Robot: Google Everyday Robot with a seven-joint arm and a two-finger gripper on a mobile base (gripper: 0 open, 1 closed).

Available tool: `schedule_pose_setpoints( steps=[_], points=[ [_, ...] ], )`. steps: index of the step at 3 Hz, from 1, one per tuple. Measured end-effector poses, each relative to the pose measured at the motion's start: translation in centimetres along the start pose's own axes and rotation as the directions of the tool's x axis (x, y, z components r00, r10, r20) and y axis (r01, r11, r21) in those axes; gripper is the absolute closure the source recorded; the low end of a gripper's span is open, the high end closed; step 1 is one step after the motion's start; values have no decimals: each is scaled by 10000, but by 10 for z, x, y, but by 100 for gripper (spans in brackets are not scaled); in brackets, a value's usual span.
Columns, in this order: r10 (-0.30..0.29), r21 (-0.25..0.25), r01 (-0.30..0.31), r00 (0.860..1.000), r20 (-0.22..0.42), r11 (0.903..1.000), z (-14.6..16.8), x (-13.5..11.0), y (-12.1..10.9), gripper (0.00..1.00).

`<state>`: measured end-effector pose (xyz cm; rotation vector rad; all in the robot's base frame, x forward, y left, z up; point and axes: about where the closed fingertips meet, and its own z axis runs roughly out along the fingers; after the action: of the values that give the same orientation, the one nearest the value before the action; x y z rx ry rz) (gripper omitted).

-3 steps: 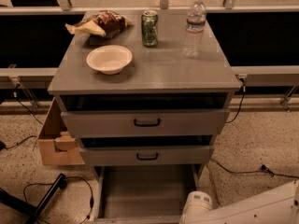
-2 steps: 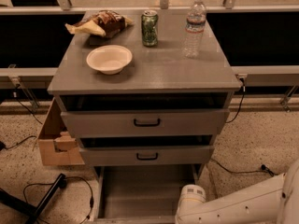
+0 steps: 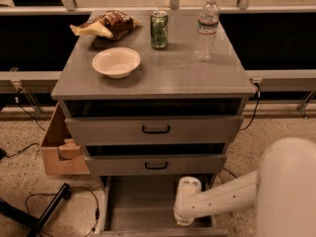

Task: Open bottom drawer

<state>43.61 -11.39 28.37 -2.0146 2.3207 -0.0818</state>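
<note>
The bottom drawer (image 3: 140, 201) of the grey cabinet is pulled far out toward me, and its plain grey interior shows. Its front panel (image 3: 148, 232) lies at the frame's lower edge; its handle is out of view. My white arm reaches in from the right, and my gripper (image 3: 184, 220) hangs at its end over the drawer's right front part, close to the front panel. The top drawer (image 3: 156, 129) and middle drawer (image 3: 156, 165), each with a black bar handle, are slightly pulled out.
On the cabinet top stand a white bowl (image 3: 116, 62), a chip bag (image 3: 106, 24), a green can (image 3: 159, 29) and a water bottle (image 3: 206, 28). A cardboard box (image 3: 59, 152) sits left of the cabinet. Cables and a black leg (image 3: 52, 206) lie on the floor at left.
My arm's end has moved left and toward the cabinet, further over the open bottom drawer. The drawers have not visibly moved.
</note>
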Motion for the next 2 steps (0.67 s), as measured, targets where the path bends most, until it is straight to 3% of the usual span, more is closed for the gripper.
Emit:
schedule_pose_setpoints(
  steps=[1, 2],
  points=[
    [-199, 67, 198, 9997, 132, 9998, 27, -7, -26, 98],
    [-266, 114, 262, 9991, 342, 9996, 51, -6, -42, 100]
  ],
)
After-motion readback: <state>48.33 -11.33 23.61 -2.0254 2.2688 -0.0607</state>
